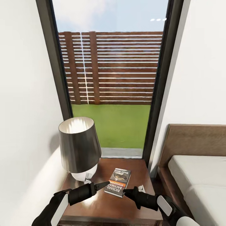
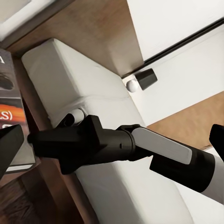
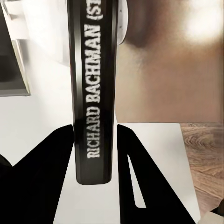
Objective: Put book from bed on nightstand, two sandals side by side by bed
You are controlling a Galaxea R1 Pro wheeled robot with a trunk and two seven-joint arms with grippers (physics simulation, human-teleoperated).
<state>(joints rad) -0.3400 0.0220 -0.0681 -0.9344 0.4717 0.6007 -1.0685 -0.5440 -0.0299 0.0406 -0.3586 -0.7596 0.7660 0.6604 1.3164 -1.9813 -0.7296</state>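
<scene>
The book (image 1: pixel 118 182) is held above the dark brown nightstand (image 1: pixel 103 208), its "RICHARD BACHMAN" cover facing up. My right gripper (image 1: pixel 125 191) is at the book's near corner. In the right wrist view the book's spine (image 3: pixel 93 93) sits tightly between the two black fingers of that gripper (image 3: pixel 95 140), which is shut on it. My left gripper (image 1: pixel 102 185) hovers just left of the book; its fingers (image 2: pixel 10 147) stand wide apart with nothing between them. The bed (image 1: pixel 201 179) with its off-white mattress is to the right. The sandals are out of view.
A lamp (image 1: pixel 80 147) with a dark shade stands on the nightstand's left rear, close to my left arm. A tall window (image 1: pixel 110 78) rises behind, white walls on both sides. The bed's wooden headboard (image 1: pixel 194 141) borders the nightstand's right.
</scene>
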